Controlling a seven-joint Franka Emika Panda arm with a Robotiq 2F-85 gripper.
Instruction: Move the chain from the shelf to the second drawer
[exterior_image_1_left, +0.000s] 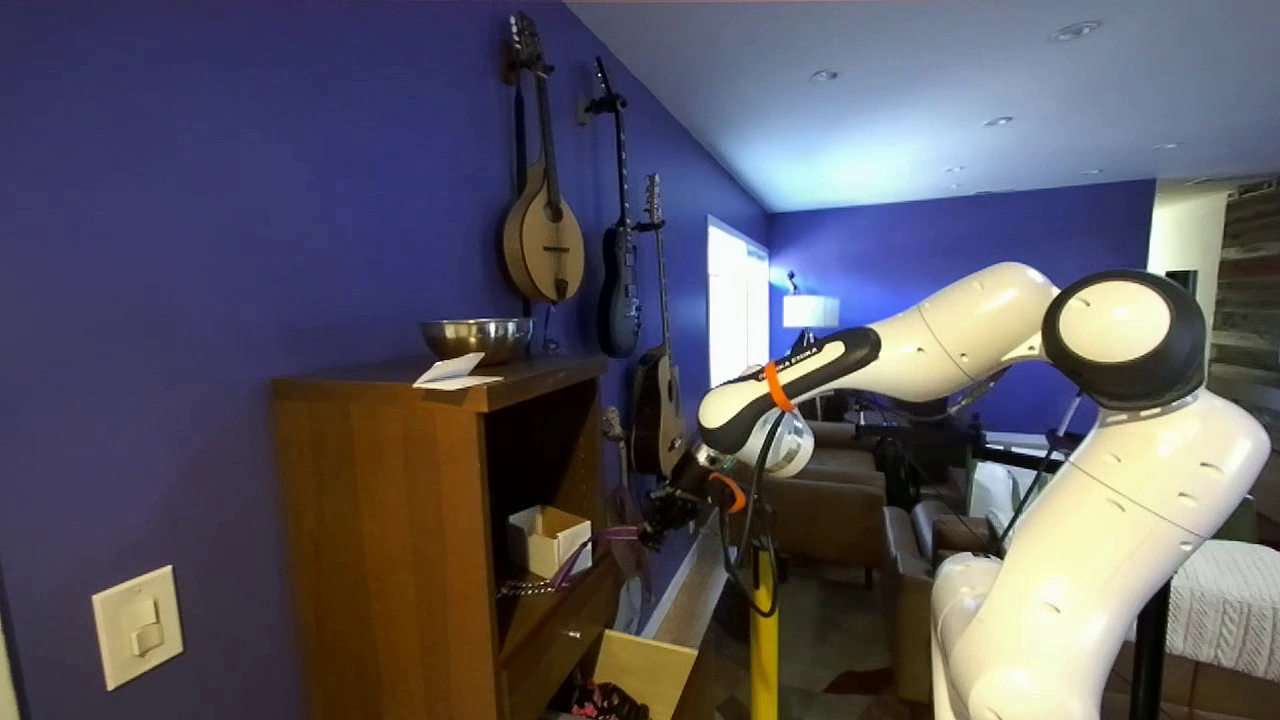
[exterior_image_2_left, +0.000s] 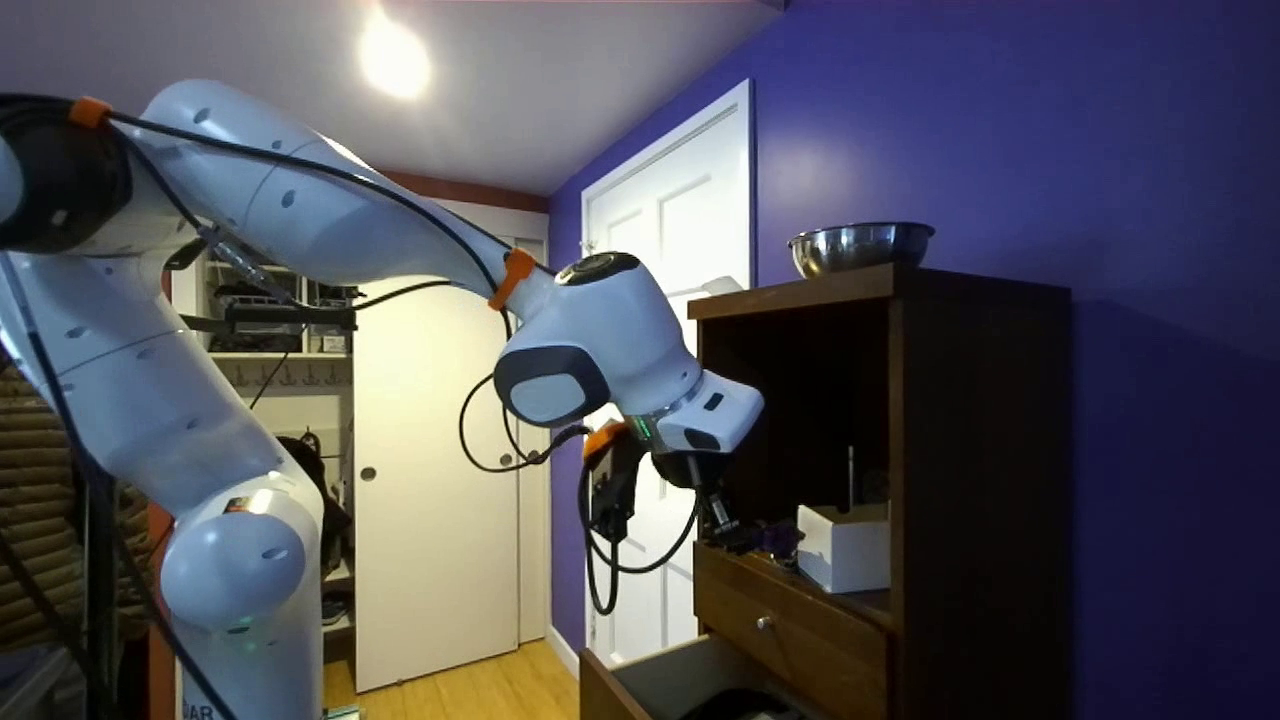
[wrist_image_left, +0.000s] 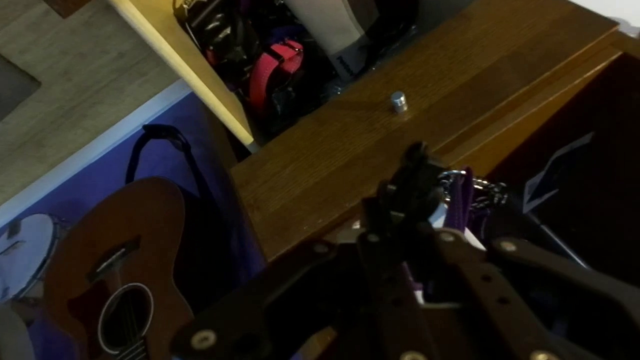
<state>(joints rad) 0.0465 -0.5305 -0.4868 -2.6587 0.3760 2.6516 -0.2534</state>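
Claw (wrist_image_left: 412, 191) pinches strap (wrist_image_left: 459, 201) outside shelf (exterior_image_2_left: 800, 400); pulled away, its chain (exterior_image_1_left: 528, 588) inside could catch and drag the box (exterior_image_2_left: 845, 555).

Lower than the gripper (exterior_image_1_left: 650, 535) and farther in, I see the open brown wooden shelf (exterior_image_1_left: 518, 616) of a tall brown cabinet (exterior_image_1_left: 390, 550). In an exterior view, a silver metal-link chain (exterior_image_1_left: 530, 588) joined to a purple strap (exterior_image_1_left: 572, 567) lies on it, below the gripper and to its left, just beside a white, open-topped, straight-sided box (exterior_image_1_left: 555, 549). Well above the gripper, the cabinet's brown wooden tabletop (exterior_image_1_left: 370, 371) carries a round, shiny metal bowl (exterior_image_1_left: 478, 342) and, near one corner, a folded sheet of white paper (exterior_image_1_left: 452, 370).
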